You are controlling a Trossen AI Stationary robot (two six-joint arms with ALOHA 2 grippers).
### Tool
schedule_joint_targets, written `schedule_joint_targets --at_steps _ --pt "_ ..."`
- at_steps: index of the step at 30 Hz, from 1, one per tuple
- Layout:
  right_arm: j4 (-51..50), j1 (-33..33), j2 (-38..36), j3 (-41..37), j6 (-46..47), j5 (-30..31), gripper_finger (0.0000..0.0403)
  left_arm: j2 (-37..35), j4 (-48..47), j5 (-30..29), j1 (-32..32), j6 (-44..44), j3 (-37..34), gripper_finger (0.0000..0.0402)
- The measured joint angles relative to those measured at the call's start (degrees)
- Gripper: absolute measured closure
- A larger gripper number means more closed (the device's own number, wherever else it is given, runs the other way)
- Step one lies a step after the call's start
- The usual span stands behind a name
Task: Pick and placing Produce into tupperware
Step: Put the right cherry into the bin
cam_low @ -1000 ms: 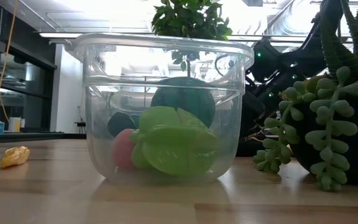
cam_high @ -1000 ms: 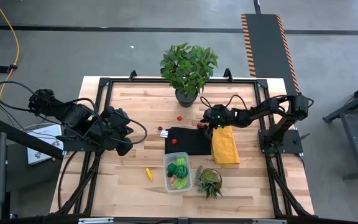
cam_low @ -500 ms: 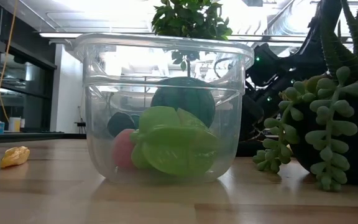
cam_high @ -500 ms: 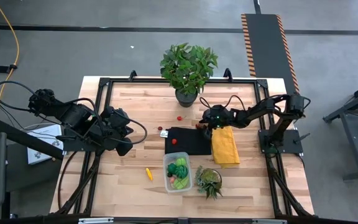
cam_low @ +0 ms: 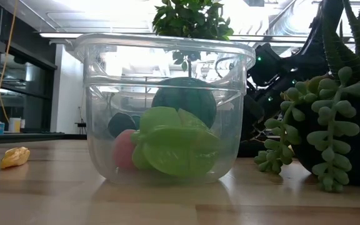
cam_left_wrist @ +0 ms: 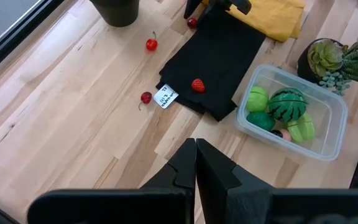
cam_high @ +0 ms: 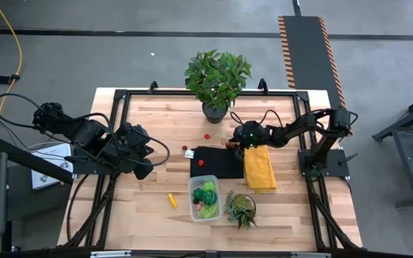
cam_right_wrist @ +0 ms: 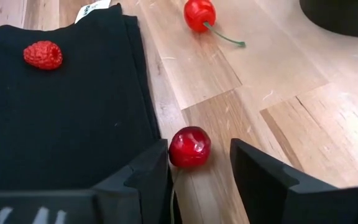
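The clear tupperware (cam_high: 204, 198) stands near the table's front edge. It holds green pieces and a striped green ball (cam_left_wrist: 286, 104). My right gripper (cam_right_wrist: 199, 149) is low over the wood at the black cloth's far right corner. It is open, with a red cherry (cam_right_wrist: 189, 147) lying on the table between its fingers. Another cherry (cam_right_wrist: 199, 14) lies farther off, and a third (cam_left_wrist: 146, 98) rests by the cloth's tag. A raspberry (cam_right_wrist: 43, 55) sits on the black cloth. A yellow piece (cam_high: 171, 200) lies left of the tupperware. My left gripper (cam_left_wrist: 196, 149) is shut and held high over the table's left part. My right gripper comes slanting down from the table's right side, one finger on each side of the cherry. One finger (cam_right_wrist: 154, 163) stands right against the cherry's side (cam_right_wrist: 174, 149); I cannot tell whether it touches. A clear gap lies between the cherry and the other finger (cam_right_wrist: 253, 165).
A potted leafy plant (cam_high: 217, 79) stands at the far edge. A spiky succulent (cam_high: 241, 208) is right of the tupperware. The black cloth (cam_high: 217, 161) and a yellow cloth (cam_high: 259, 167) lie side by side mid-table. Bare wood stretches across the left half.
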Motion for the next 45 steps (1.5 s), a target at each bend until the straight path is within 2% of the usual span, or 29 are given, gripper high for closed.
schedule_joint_targets --at_steps 18,25,33,45 --pt "0.2 0.0 0.0 0.0 -0.5 -1.2 0.0321 0.0 0.0 0.0 0.0 0.0 0.0 0.0401" --pt "3.1 0.0 0.0 0.0 2.8 -3.7 0.0334 0.0 0.0 0.0 0.0 0.0 0.0 0.0401" --pt "7.8 0.0 -0.1 0.0 7.7 -8.9 0.0335 0.0 0.0 -0.1 0.0 0.3 0.0 0.0401" --pt "17.8 1.9 -0.1 0.0 16.4 -20.4 0.0336 0.0 0.0 -0.5 0.0 0.4 0.0 0.0401"
